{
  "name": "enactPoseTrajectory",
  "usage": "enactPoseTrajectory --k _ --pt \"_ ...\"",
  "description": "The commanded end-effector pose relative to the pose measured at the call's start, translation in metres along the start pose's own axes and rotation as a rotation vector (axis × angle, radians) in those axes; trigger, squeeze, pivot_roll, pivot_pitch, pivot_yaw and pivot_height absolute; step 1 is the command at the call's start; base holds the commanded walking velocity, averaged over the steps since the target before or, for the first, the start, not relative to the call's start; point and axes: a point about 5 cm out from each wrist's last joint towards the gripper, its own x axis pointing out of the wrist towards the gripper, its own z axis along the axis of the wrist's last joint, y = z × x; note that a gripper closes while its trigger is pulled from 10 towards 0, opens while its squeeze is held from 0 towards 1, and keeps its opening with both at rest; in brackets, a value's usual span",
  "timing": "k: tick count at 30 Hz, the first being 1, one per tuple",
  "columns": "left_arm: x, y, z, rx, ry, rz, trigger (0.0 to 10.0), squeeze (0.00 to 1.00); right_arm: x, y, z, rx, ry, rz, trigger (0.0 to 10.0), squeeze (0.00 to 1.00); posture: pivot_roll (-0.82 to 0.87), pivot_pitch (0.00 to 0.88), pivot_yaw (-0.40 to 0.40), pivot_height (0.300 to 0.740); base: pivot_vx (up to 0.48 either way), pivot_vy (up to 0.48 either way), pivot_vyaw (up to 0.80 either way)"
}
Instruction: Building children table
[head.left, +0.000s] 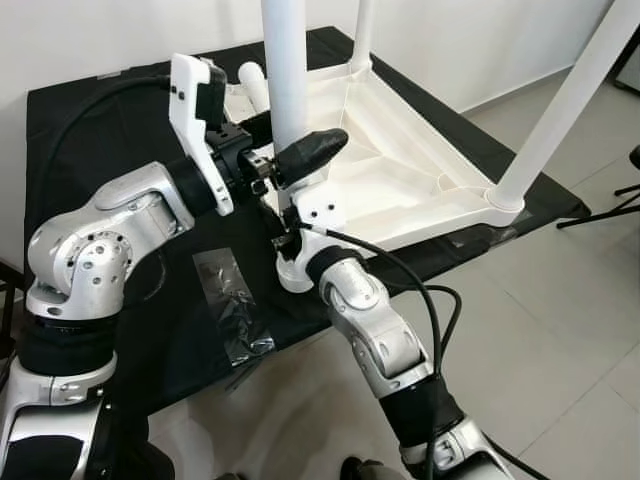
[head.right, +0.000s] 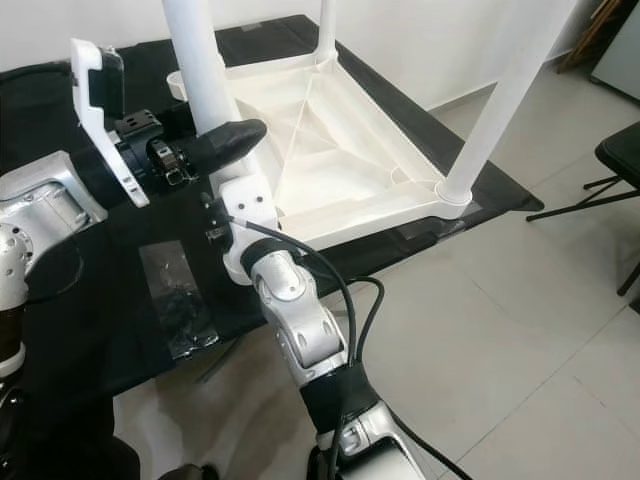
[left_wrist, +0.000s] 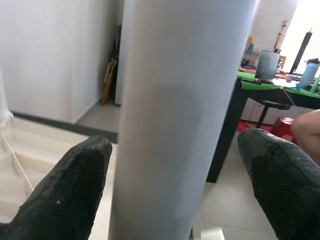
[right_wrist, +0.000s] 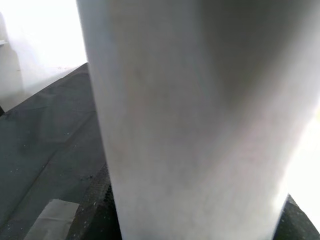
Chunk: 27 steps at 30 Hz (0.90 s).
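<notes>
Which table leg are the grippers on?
The near-left leg, closest to the robot: the left gripper straddles it and the right gripper sits at its base. The far leg and right leg stand untouched.

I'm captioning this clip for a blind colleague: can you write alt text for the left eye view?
Both grippers meet at a white table leg standing upright at the near corner of an upturned white children's table on a black mat; the left gripper has its black fingers around the leg. Two more legs stand at other corners, and a clear plastic bag lies on the mat.
</notes>
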Motion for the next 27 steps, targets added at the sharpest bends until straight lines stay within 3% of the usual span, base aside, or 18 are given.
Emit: enactPoseTrajectory --k 1,2,3,4,8,17,22,23,25,27 --pt "0.004 -0.004 0.000 0.029 -0.002 -0.010 10.0 0.00 -0.001 0.028 -0.020 0.087 0.094 0.068 10.0 0.00 0.09 0.178 0.009 0.740 0.000 0.000 0.00" --pt "0.009 -0.007 0.001 0.063 -0.012 -0.014 7.9 0.00 0.000 0.027 -0.020 0.090 0.094 0.064 10.0 0.00 0.09 0.178 0.011 0.740 0.000 0.000 0.00" --pt "0.009 -0.007 0.001 0.063 -0.012 -0.014 7.9 0.00 0.000 0.027 -0.020 0.090 0.094 0.064 10.0 0.00 0.09 0.178 0.011 0.740 0.000 0.000 0.00" --pt "0.012 -0.010 0.003 0.098 -0.019 -0.015 0.0 0.00 0.000 0.027 -0.020 0.092 0.093 0.062 10.0 0.00 0.09 0.178 0.011 0.740 0.000 0.000 0.00" --pt "0.013 -0.014 0.003 0.182 -0.012 -0.015 0.0 0.00 0.000 0.025 -0.020 0.096 0.093 0.058 10.0 0.00 0.09 0.179 0.011 0.740 0.000 0.000 0.00" --pt "0.014 -0.018 -0.001 0.219 0.014 -0.042 0.0 0.00 0.003 0.021 -0.016 0.099 0.082 0.062 10.0 0.00 0.09 0.178 0.009 0.740 0.000 0.000 0.00" --pt "0.014 -0.021 -0.003 0.228 0.024 -0.066 0.0 0.00 0.009 0.011 -0.001 0.096 0.046 0.140 10.0 0.00 0.09 0.176 0.007 0.740 0.000 0.000 0.00" --pt "0.014 -0.022 -0.004 0.232 0.028 -0.074 0.0 0.00 0.012 0.005 0.012 0.113 0.009 0.268 10.0 1.00 0.08 0.176 0.006 0.740 0.000 0.000 0.00" --pt "0.014 -0.022 -0.004 0.232 0.028 -0.074 0.0 0.00 0.012 0.005 0.012 0.113 0.009 0.268 10.0 1.00 0.08 0.176 0.006 0.740 0.000 0.000 0.00" --pt "0.013 -0.023 -0.005 0.235 0.032 -0.079 0.0 0.00 0.014 -0.009 0.027 0.090 -0.035 0.403 10.0 1.00 0.08 0.176 0.007 0.740 0.000 0.000 0.00"
